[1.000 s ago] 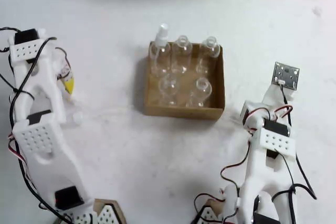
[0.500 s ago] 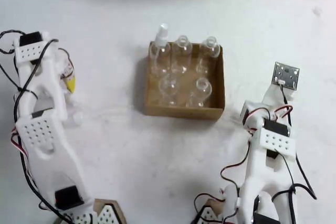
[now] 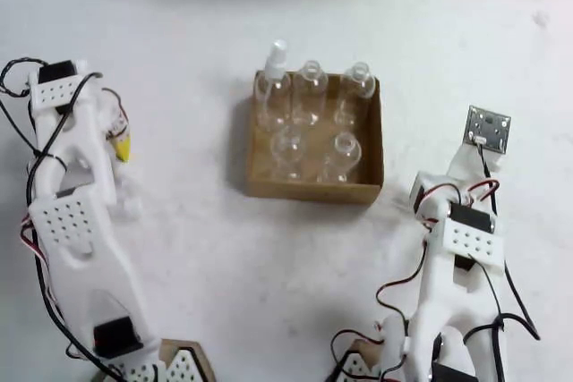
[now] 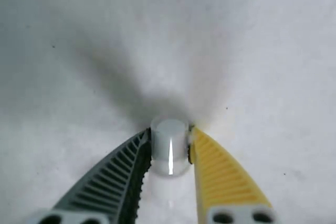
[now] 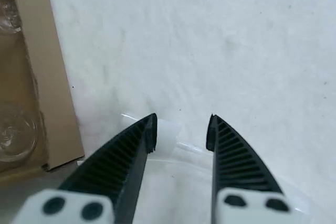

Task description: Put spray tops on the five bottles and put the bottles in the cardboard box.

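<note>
Five bottles (image 3: 311,87) are held upright in the cardboard box (image 3: 313,189), which is set near the middle of the bench (image 3: 197,42). Three are stood in the far row and two in the near row. The bottle in the box's far left corner is fitted with a spray top (image 3: 277,53); the other four are left open-necked. Toward the bench's left edge, a small white cap (image 4: 169,150) is gripped between the left gripper's (image 4: 169,136) jaws. The right gripper's (image 5: 181,124) jaws are spread apart just off the box's near right corner, with a pale translucent piece (image 5: 168,129) seen between them.
</note>
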`<act>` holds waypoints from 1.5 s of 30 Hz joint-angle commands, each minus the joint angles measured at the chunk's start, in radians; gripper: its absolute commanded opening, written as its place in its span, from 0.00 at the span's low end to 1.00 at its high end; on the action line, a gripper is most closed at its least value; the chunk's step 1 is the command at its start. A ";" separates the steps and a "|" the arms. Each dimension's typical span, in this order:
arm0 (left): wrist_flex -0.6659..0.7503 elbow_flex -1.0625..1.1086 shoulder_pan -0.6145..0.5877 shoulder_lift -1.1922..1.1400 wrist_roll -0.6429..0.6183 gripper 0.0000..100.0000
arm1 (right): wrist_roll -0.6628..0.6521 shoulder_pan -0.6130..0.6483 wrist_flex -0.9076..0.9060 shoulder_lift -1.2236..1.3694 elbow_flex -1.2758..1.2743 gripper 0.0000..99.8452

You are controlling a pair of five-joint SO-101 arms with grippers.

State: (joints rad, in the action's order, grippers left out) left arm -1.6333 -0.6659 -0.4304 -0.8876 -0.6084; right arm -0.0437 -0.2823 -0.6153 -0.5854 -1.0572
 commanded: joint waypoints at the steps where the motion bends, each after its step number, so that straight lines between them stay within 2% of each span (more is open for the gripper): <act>1: -0.043 -0.054 -0.001 0.004 -0.011 0.11 | -0.012 0.010 0.019 0.001 0.006 0.14; 5: -0.152 -0.216 -0.002 0.002 -0.006 0.09 | -0.012 0.010 0.019 0.001 0.006 0.14; 8: -0.150 -0.307 -0.004 -0.005 -0.005 0.02 | -0.012 0.010 0.019 0.001 0.006 0.14; 10: -0.150 -0.321 0.002 -0.007 -0.003 0.04 | -0.012 0.008 0.019 0.001 0.006 0.14; 14: -0.152 -0.334 0.024 0.007 0.003 0.02 | -0.012 0.008 0.019 0.001 0.006 0.14; 17: -0.152 -0.373 0.079 0.053 0.084 0.02 | -0.012 0.008 0.019 0.001 0.006 0.14; 21: -0.153 -0.422 0.185 0.183 0.180 0.02 | -0.012 0.008 0.019 0.001 0.006 0.14; 25: -0.153 -0.416 0.265 0.384 0.222 0.02 | -0.012 0.008 0.019 0.001 0.006 0.14; 32: -0.152 -0.319 0.355 0.696 0.218 0.02 | -0.012 0.007 0.019 0.001 0.008 0.14; 40: -0.152 -0.272 0.481 0.900 0.224 0.02 | -0.012 0.004 0.019 0.001 0.006 0.14; 45: -0.153 -0.270 0.516 1.020 0.224 0.02 | -0.012 0.004 0.018 0.001 0.006 0.14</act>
State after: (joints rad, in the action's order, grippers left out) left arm -1.7729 -0.9375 0.0575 0.0115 -0.3966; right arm -0.0437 -0.2823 -0.6153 -0.5854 -1.0572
